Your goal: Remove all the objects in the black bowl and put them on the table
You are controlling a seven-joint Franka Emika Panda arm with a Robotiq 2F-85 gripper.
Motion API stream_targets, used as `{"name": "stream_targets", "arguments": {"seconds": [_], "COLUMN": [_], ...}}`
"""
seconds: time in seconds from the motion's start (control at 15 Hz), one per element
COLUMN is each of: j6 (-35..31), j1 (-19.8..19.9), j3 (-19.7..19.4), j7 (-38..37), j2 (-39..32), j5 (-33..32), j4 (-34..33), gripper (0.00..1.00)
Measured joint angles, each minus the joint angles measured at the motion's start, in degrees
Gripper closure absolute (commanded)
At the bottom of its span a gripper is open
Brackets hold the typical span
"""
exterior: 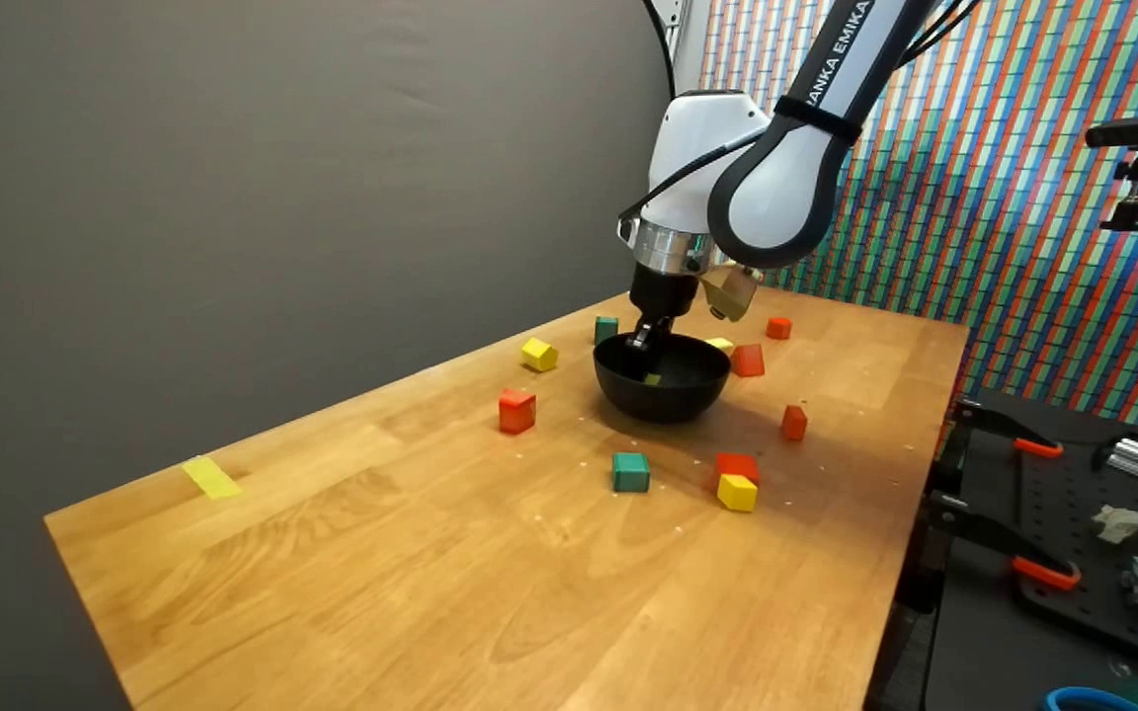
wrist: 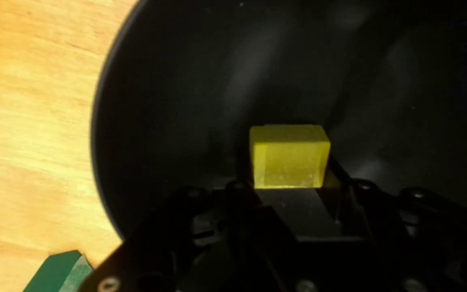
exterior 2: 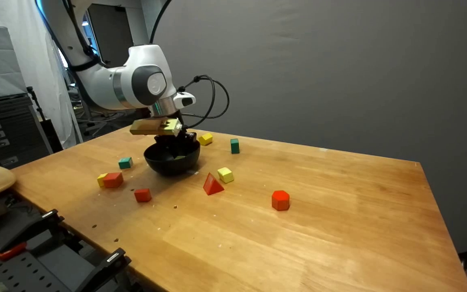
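nearest the wrist camera were the dark fingers of the gripper, reaching down into the black bowl. between them, low in the bowl, sat a yellow block. the jaws flanked it with hardly any room to spare; whether both of them pressed on it, one could not tell. in both exterior views it showed only as a small patch inside the bowl, which stood upright on the wooden table.

ten more lay on the table around the bowl. in an exterior view, a yellow piece stood just in front of a red brick, contact unclear, with a green brick near that pair. a small red block lay by itself beyond them. a larger red block stood on the opposite side of the bowl, and farther back were a bright yellow block and a dark green block. in an exterior view, a red pyramid stood just beside a pale yellow block, and a red hexagonal block lay well apart from them.

overhead, the white arm leaned in above the bowl. a flat yellow strip lay near one corner of the table, and clamps with orange tips stuck out beside the table's edge. a plain gray wall rose behind the table.
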State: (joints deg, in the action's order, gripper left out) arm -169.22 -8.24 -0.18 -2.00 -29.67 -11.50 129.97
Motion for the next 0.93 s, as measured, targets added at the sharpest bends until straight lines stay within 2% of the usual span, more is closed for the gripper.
{"name": "stream_targets", "arguments": {"seconds": [0.13,0.27,0.4,0.67,0.8,0.93], "j6": [0.0,-0.1,-1.3,-2.1,-2.4,-2.9], "j1": [-0.4,-2.6,-7.5,-20.9,-24.9,-26.5], "j3": [-0.6,-2.8,-7.2,-15.9,-16.0,-13.6], "j7": [0.0,-0.1,-1.2,-7.6,-8.4,-7.9], "j2": [0.3,1.6,4.5,12.2,13.8,13.1], "j5": [0.0,-1.7,-6.0,-17.8,-20.8,-20.6], "j4": [0.0,0.5,1.6,2.8,1.5,-0.4], "gripper": [0.82,0.82,0.82,0.82,0.82,0.82]}}
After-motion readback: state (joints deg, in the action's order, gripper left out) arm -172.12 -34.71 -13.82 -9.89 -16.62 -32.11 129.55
